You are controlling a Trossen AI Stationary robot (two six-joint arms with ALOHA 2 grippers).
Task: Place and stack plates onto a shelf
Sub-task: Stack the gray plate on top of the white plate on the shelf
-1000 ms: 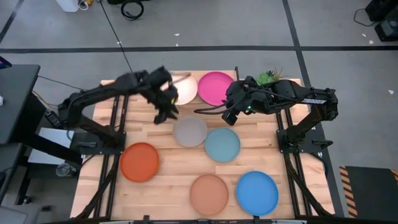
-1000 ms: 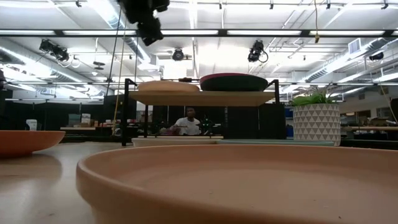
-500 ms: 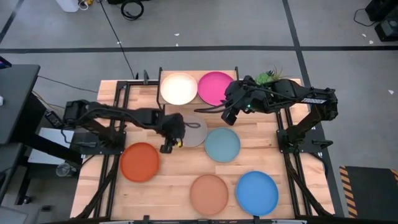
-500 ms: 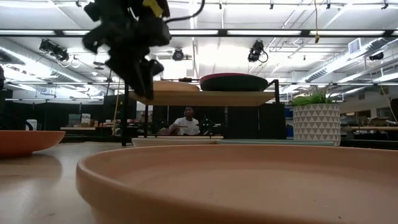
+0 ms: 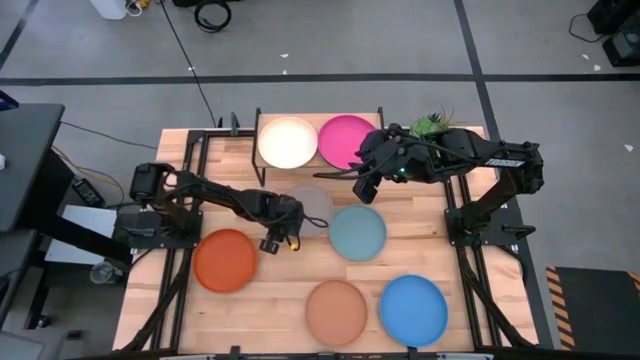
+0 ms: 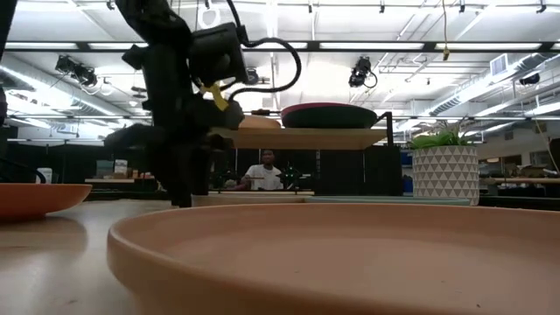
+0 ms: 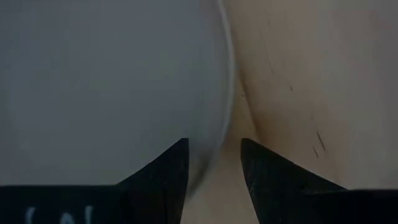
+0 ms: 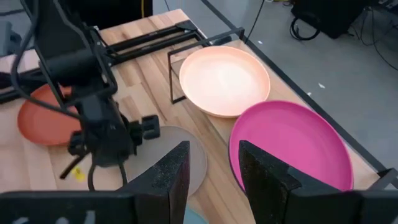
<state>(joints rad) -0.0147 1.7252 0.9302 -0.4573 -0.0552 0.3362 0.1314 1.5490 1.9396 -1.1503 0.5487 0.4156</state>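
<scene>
The grey plate (image 5: pixel 314 204) lies flat on the slatted tabletop, in front of the shelf (image 6: pixel 293 137). My left gripper (image 5: pixel 290 218) is low at the plate's left rim and open. In the left wrist view (image 7: pixel 213 146) one finger stands over the plate (image 7: pixel 106 81) and the other outside the rim. The cream plate (image 5: pixel 288 142) and pink plate (image 5: pixel 346 140) rest side by side on the shelf. My right gripper (image 5: pixel 365 186) hovers open and empty by the shelf's near right side, and also shows in the right wrist view (image 8: pixel 211 149).
The light blue plate (image 5: pixel 357 232), orange plate (image 5: pixel 224 260), tan plate (image 5: pixel 336 312) and bright blue plate (image 5: pixel 413 310) lie on the table. A potted plant (image 5: pixel 432 123) stands right of the shelf. A person (image 6: pixel 265 171) sits in the room behind.
My left gripper has swung from high beside the shelf's near left side toward the table's near edge and down. It now stands low at the grey plate's left rim. The plates have not moved.
</scene>
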